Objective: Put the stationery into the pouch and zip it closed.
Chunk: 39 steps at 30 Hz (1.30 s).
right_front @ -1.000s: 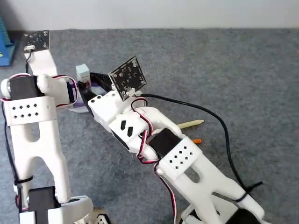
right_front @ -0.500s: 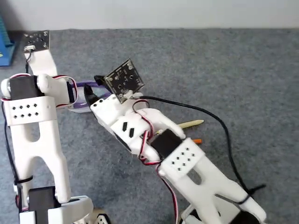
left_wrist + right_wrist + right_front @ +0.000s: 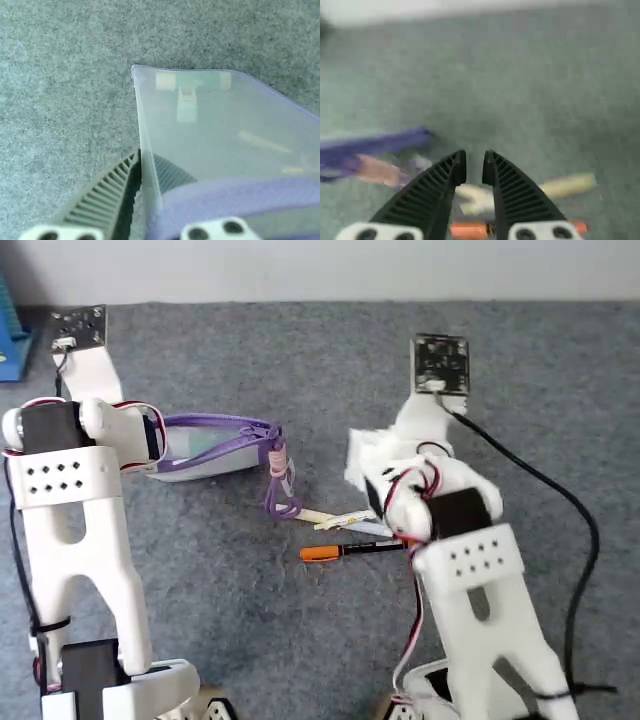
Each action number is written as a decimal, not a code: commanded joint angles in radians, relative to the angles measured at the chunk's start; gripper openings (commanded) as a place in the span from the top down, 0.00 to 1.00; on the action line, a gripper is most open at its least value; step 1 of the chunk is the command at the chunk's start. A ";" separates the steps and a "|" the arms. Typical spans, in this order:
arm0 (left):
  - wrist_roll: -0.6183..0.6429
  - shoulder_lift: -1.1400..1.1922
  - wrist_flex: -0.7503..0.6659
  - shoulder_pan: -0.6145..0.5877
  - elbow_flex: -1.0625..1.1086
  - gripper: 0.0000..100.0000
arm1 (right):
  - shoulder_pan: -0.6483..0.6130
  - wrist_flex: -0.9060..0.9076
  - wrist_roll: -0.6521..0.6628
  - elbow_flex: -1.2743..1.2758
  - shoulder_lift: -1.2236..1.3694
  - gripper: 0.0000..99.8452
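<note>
Pinched tight in the left gripper [image 3: 147, 167], one ribbed finger on each face of the clear wall: the end of the single pouch [image 3: 215, 125], held up off the grey carpet [image 3: 60, 75]. Farther in from those fingers, inside the pouch, two small blocks, white and green. Along the pouch's length, away from the grip, one purple zip band [image 3: 215, 425], the mouth apparently gaping. At the pouch's far end, one purple cord loop [image 3: 281, 495] trailing onto the carpet.

Held a sliver apart and gripping nothing, over the carpet and well clear of the pouch: the fingers of the right gripper [image 3: 474, 167]. Just beneath them, two loose pens, one beige pen [image 3: 565, 186] and one orange-capped pen [image 3: 470, 230], lying near each other. Between the two, one whitish piece [image 3: 472, 200], too blurred to identify. Off to the gripper's side, the pouch's purple edge. From the high camera, partly masking the loose pieces: the white body of the right arm [image 3: 430, 500], with the cord loop lying between pens and pouch mouth
</note>
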 commanded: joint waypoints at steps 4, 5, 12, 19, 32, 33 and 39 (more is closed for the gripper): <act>0.011 -0.003 0.026 0.003 -0.002 0.99 | 0.099 0.104 -0.127 -0.066 0.193 0.90; 0.011 -0.003 0.026 0.002 -0.002 0.99 | 0.105 0.105 -0.137 -0.066 0.222 0.87; 0.011 0.000 0.026 0.005 -0.002 0.99 | 0.107 0.076 -0.144 -0.066 0.383 0.78; 0.011 0.003 0.026 0.005 -0.002 0.99 | 0.130 0.053 -0.222 -0.110 0.555 0.78; 0.011 0.005 0.026 0.005 -0.002 0.99 | 0.173 0.140 -0.245 -0.442 0.869 0.78; 0.011 0.005 0.026 0.005 -0.002 0.99 | 0.174 0.137 -0.245 -0.456 0.891 0.78; 0.011 0.005 0.026 0.003 -0.002 0.99 | 0.202 0.147 -0.244 -0.499 1.003 0.78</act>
